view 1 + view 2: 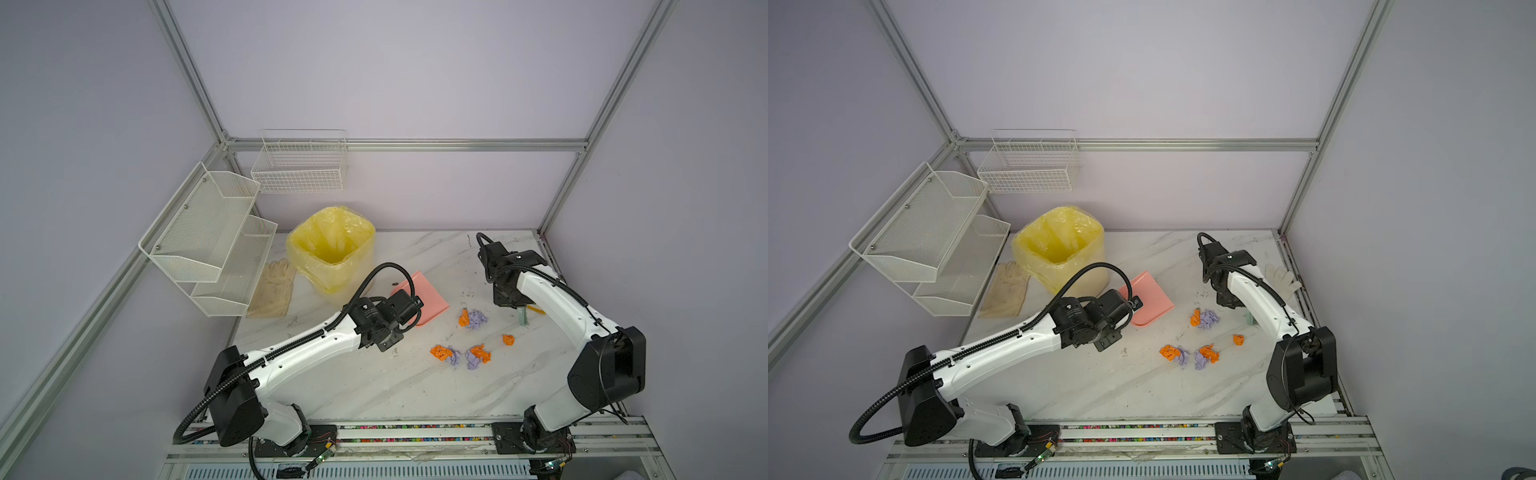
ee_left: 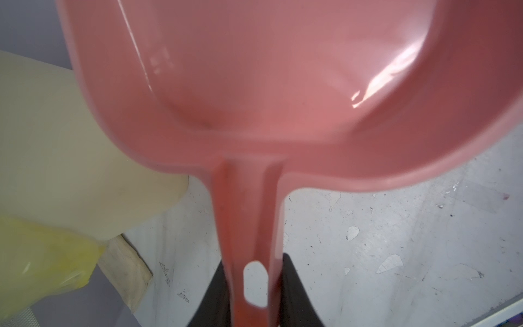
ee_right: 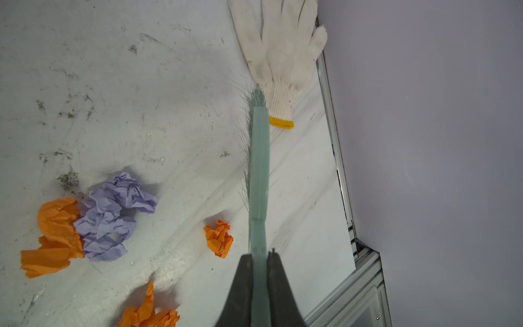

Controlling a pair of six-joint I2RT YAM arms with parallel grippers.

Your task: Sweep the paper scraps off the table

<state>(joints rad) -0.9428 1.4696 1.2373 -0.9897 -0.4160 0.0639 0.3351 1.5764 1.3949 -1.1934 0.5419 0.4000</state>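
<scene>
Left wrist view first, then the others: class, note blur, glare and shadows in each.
Left wrist view: the pink dustpan, close to the lens, is soft, with white glare streaks on its inner wall; the table behind is sharper. Right wrist view: the paper scraps are crisp and cast soft shadows; the brush blurs nearest the lens. Both top views: even, diffuse light, faint shadows.

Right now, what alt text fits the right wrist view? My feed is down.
The right gripper is shut on the handle of a pale green brush over the marbled table. Orange and purple paper scraps lie on its bristle side; a white glove lies past the brush tip.
</scene>
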